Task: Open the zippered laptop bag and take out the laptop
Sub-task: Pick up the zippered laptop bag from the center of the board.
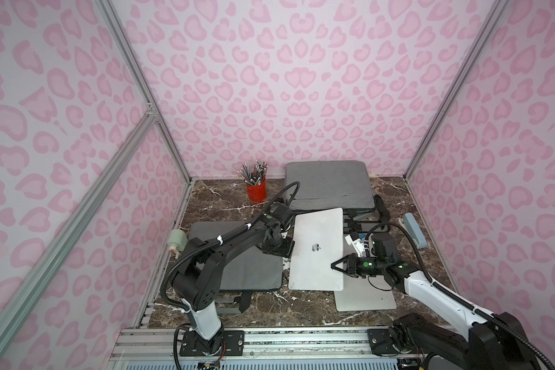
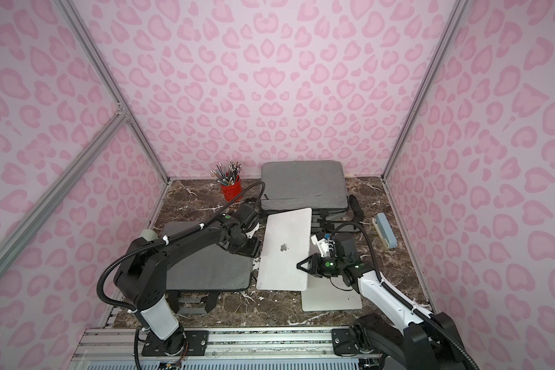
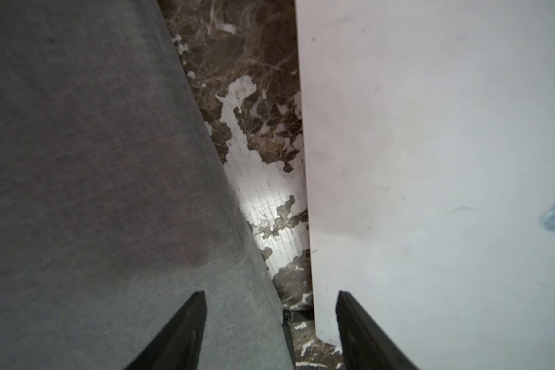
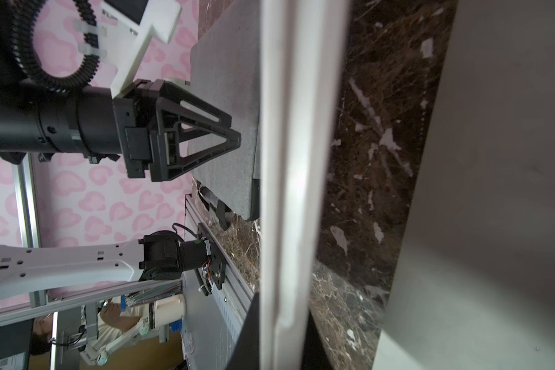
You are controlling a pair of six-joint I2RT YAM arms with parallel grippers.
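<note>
Laptop (image 1: 318, 250) outside grey bag (image 1: 237, 259)

Two laptops (image 1: 318, 250) (image 1: 366, 296), two bags (image 1: 329, 184) (image 1: 247, 269), one pen cup (image 1: 256, 189).

Left wrist cam: grey laptop bag (image 3: 93, 176) fills one side, silver laptop (image 3: 430, 160) lid fills the other, strip of brown marble table (image 3: 253, 96) showing between them. Left gripper (image 3: 271, 320) jaws spread apart, one fingertip (image 3: 186, 326) over the bag fabric, the other over the laptop edge. Nothing between them.
</note>
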